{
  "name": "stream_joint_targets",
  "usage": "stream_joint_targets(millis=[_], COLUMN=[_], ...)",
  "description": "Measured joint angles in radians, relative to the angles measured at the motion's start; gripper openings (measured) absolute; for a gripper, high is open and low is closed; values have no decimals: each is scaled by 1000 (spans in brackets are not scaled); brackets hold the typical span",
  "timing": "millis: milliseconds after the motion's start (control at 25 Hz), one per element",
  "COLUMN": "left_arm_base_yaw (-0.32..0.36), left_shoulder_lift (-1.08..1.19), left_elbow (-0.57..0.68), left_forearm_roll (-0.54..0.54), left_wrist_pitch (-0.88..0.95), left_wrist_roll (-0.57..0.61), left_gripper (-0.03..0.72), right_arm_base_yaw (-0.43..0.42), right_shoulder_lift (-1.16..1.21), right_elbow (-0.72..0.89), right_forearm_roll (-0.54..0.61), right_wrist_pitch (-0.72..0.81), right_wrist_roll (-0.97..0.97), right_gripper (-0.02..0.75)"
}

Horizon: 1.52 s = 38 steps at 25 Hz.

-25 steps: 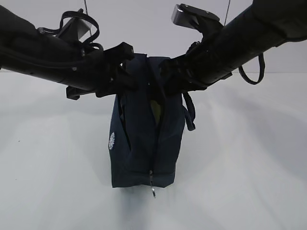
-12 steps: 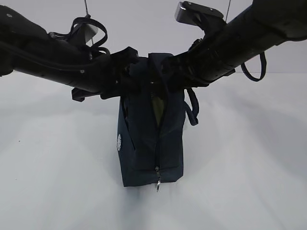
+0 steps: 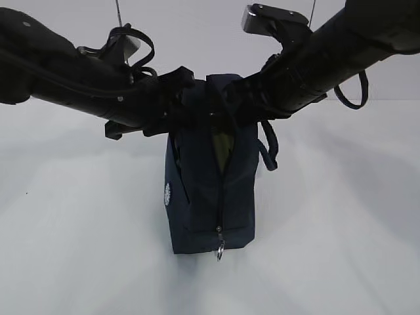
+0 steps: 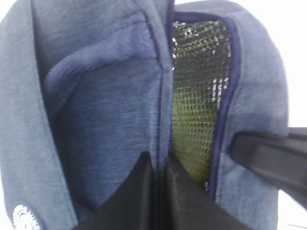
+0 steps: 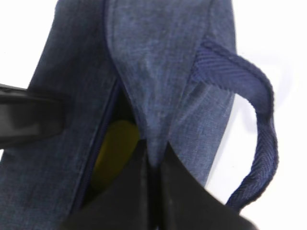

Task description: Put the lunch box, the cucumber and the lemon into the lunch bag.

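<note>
Navy lunch bag (image 3: 210, 197) standing on white counter (image 3: 341, 216), top edges held by left gripper (image 4: 159, 165) and right gripper (image 5: 152, 155). Lemon (image 5: 115, 146) yellow inside; something green behind silver lining. Lunch box unseen. Packing likely nearly done; zipper unclosed.

A plain white table (image 3: 79, 262) is seen. Only the dark blue lunch bag (image 3: 200, 210) is seen over it. Whether the bag's bottom touches the table cannot be told.
</note>
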Motion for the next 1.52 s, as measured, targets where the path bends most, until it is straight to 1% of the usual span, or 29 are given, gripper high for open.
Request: stream_joint_targets(millis=[160,600,680,720,800,840,920,960,1000,1040,1080,1120,1240,1520], left_arm_base_yaw=[0,0,0,0,0,0,0,0,0,0,0,0,7,46], left_shoulder_lift=[10,13,13,13,13,13,13,13,13,13,13,13,13,-44], left_elbow=[-15,-22,-22,-22,-22,-22,-22,-22,-22,-22,-22,-22,-22,-22], left_forearm_roll=[-2,-2,-2,-2,-4,-6,-10,-10,-11,-11,-12,-14,-14,6], left_wrist_pitch=[5,7,7,7,7,7,7,7,7,7,7,7,14,85], left_wrist_roll=[0,2,2,2,2,2,2,2,2,2,2,2,2,2], left_gripper=[6,18,35,59,143,194,319,396,441,478,513,528,552,557], right_arm_base_yaw=[0,0,0,0,0,0,0,0,0,0,0,0,0,0], right_shoulder_lift=[0,0,0,0,0,-2,-2,-2,-2,-2,-2,-2,-3,-54], right_elbow=[0,0,0,0,0,0,0,0,0,0,0,0,0,0], right_forearm_roll=[-20,-24,-24,-24,-24,-24,-24,-24,-24,-24,-24,-24,-26,-48], right_wrist_pitch=[0,8,14,15,19,20,22,24,25,26,26,29,48,102], right_wrist_roll=[12,16,16,16,16,16,16,16,16,16,16,16,16,16], right_gripper=[21,21,24,34,83,134,274,351,422,472,518,547,571,580])
